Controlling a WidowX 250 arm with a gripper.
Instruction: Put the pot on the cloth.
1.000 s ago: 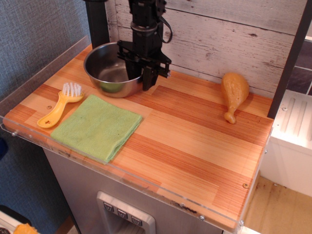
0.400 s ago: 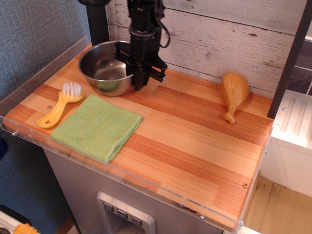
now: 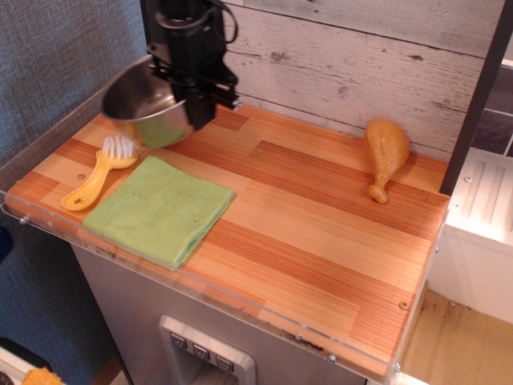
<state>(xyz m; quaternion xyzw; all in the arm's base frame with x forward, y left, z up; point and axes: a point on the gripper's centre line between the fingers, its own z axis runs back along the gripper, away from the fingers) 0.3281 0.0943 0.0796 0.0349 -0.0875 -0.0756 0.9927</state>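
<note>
The shiny steel pot (image 3: 143,108) hangs tilted in the air at the back left, lifted off the wooden counter, blurred by motion. My black gripper (image 3: 195,108) is shut on the pot's right rim and holds it above the brush's bristles. The light green folded cloth (image 3: 160,208) lies flat at the front left of the counter, in front of and below the pot, apart from it.
A yellow-handled brush (image 3: 100,171) with white bristles lies left of the cloth. A toy chicken drumstick (image 3: 384,155) lies at the back right. A clear acrylic wall (image 3: 48,136) edges the counter's left side; a plank wall (image 3: 361,56) stands behind.
My gripper has lifted the pot off the counter and carried it up and to the left; the pot now tilts in the air. The cloth, brush and drumstick have not moved.
</note>
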